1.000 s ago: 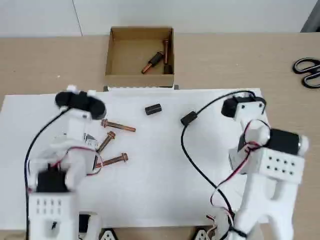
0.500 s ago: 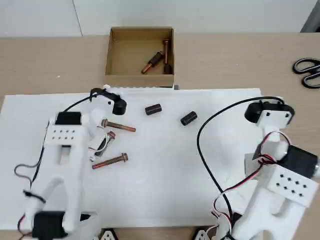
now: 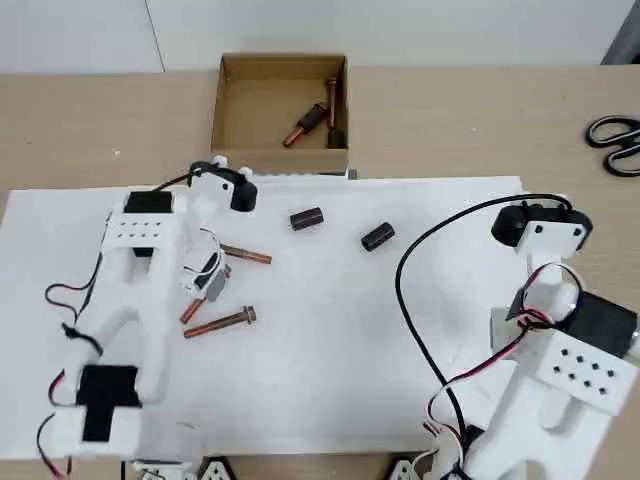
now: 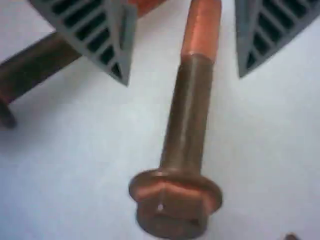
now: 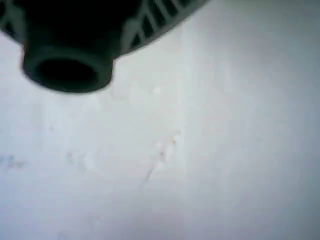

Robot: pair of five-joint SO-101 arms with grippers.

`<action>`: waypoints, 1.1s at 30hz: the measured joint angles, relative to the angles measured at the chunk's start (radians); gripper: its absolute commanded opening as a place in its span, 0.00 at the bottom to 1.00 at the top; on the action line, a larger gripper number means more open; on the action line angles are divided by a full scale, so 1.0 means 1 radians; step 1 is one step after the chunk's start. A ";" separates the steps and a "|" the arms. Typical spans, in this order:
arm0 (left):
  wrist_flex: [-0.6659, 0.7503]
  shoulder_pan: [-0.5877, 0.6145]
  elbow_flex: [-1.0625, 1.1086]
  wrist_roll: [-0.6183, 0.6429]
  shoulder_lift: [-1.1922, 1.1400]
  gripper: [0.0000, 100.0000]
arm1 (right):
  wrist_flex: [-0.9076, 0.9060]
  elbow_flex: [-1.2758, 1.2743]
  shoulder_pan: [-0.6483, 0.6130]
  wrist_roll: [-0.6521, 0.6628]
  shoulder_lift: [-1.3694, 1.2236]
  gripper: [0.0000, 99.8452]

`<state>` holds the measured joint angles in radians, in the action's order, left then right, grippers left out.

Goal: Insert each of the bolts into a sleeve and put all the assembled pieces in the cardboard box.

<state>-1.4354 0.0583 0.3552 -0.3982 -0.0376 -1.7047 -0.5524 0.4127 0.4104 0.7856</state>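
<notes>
Straddling one bolt [image 4: 187,125] on the white sheet [image 3: 330,340]: left gripper [image 4: 181,77], wide open around it, gripping nothing. Pinched in the right gripper [image 5: 75,25] above the sheet's right edge: a black sleeve [image 5: 67,70]. Lying in the cardboard box [image 3: 228,110]: two assembled pieces [image 3: 305,125].

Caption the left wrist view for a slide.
Left gripper, open, straddles a copper bolt lying on the white sheet, a second bolt beside it.
</notes>
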 measured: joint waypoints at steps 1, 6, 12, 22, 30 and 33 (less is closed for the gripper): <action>0.000 0.000 -0.012 0.000 -0.014 0.14 | 0.000 0.000 0.000 0.000 0.000 0.01; 0.000 0.000 -0.084 0.000 -0.072 0.14 | 0.000 0.000 0.000 0.000 0.000 0.01; 0.000 -0.048 -0.137 0.000 -0.161 0.14 | 0.000 0.000 0.000 0.000 0.000 0.01; 0.021 -0.074 -0.167 -0.003 -0.261 0.05 | 0.000 0.000 0.000 0.000 0.000 0.01; 0.020 -0.081 -0.170 -0.003 -0.285 0.00 | 0.000 0.000 0.000 0.000 0.000 0.01; 0.014 -0.081 -0.184 0.000 -0.288 0.00 | 0.000 0.000 0.000 0.000 0.000 0.01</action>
<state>-1.4216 -0.0230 0.1711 -0.3982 -0.3261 -1.7047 -0.5524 0.4127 0.4104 0.7856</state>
